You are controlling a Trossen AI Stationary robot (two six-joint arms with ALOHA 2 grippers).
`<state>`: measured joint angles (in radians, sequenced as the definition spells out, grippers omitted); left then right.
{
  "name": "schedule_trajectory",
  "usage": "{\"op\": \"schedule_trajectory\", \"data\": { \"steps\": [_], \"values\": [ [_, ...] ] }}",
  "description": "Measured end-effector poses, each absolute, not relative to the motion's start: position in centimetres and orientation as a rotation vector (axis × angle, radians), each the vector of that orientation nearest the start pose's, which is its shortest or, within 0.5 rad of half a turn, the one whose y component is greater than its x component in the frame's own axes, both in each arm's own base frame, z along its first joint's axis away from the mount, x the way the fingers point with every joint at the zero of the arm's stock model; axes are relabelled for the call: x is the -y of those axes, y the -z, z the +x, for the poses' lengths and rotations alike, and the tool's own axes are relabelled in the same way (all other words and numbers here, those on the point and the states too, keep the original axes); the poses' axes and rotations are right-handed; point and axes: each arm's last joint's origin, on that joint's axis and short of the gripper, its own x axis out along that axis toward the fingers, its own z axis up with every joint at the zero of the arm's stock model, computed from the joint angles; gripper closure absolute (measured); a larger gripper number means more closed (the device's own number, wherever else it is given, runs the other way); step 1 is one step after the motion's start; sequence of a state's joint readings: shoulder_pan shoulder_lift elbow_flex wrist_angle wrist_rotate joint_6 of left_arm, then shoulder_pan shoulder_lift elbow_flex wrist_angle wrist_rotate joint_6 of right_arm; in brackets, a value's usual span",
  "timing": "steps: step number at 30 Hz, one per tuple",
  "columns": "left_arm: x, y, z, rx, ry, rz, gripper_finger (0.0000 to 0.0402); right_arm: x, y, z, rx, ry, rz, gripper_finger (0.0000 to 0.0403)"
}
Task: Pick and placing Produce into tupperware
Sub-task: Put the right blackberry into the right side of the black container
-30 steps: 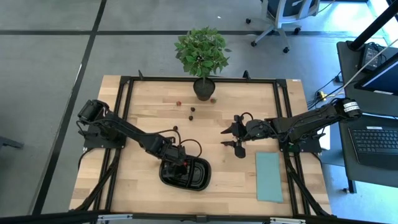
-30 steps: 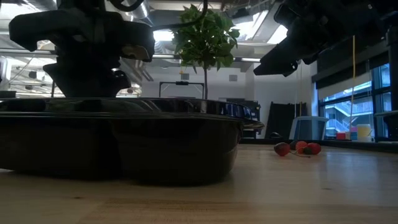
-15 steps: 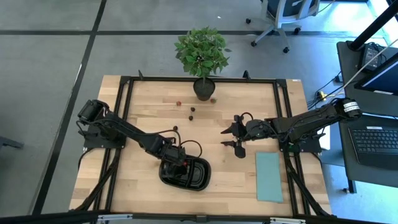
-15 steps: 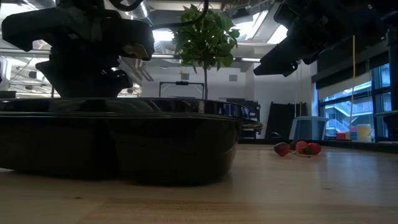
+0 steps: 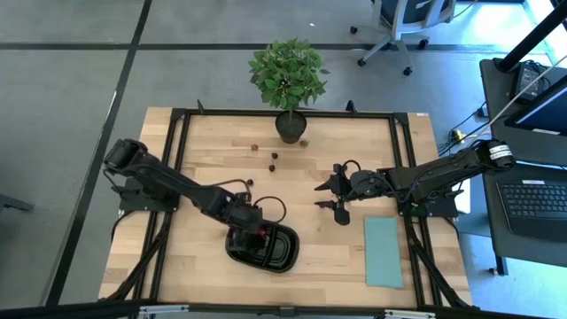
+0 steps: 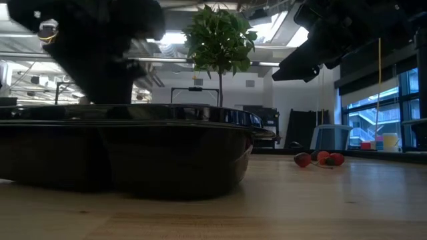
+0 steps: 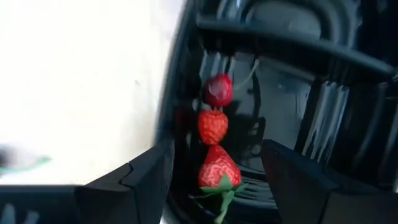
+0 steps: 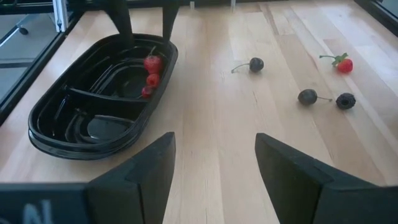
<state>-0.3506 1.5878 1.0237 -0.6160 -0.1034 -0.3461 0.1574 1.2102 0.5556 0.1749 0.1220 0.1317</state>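
The black oval tupperware [image 5: 263, 246] lies on the table near the front, left of centre. Its left compartment holds three red pieces of produce: a strawberry [image 7: 219, 168], a raspberry [image 7: 212, 126] and a cherry [image 7: 218, 90]. They rest on the compartment floor by its outer wall. My left gripper [image 5: 251, 224] hangs open above them and touches nothing. My right gripper [image 5: 341, 197] hovers open over the table's middle right, with nothing between its fingers. More produce lies loose on the wood: dark cherries [image 8: 307, 96], a stemmed cherry [image 8: 255, 64] and a small strawberry [image 8: 344, 64].
A potted plant [image 5: 288, 75] stands at the table's far edge, with loose fruit [image 5: 273, 160] in front of it. A pale teal sheet [image 5: 383, 252] lies flat at the front right. Bare wood stretches between the tupperware and the sheet.
My left gripper has risen from inside the tupperware's left compartment to above its rim. The red pieces stay in the compartment. My right arm has kept still.
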Motion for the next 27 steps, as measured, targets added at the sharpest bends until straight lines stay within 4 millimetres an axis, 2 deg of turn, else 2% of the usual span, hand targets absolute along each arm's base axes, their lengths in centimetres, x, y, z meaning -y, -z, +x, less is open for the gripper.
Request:
{"op": "schedule_trajectory", "data": {
  "steps": [4, 9, 13, 18, 25, 27],
  "values": [
    [8.9, -22.7, 27.4, -1.055, 0.008, 0.0, 0.0166, -3.5, -20.4, 24.1, -0.477, 0.007, 0.107, 0.0179],
    [6.6, -26.3, 26.2, -0.907, 0.026, 0.059, 0.0166, -3.5, -20.3, 24.0, -0.494, 0.034, 0.202, 0.0179],
    [4.3, -27.5, 25.2, -0.757, 0.038, 0.078, 0.0166, -3.4, -19.4, 23.4, -0.605, 0.066, 0.232, 0.0179],
    [1.6, -25.8, 23.3, -0.627, 0.079, 0.027, 0.0166, -3.1, -18.4, 22.7, -0.712, 0.18, 0.357, 0.0179],
    [-1.2, -21.5, 20.4, -0.51, 0.022, -0.033, 0.0166, -2.7, -18.3, 22.6, -0.689, 0.296, 0.35, 0.0179],
    [-1.7, -20.5, 19.7, -0.467, 0.031, -0.056, 0.0166, -2.1, -18.3, 22.6, -0.677, 0.368, 0.4, 0.0179]
  ]
}}
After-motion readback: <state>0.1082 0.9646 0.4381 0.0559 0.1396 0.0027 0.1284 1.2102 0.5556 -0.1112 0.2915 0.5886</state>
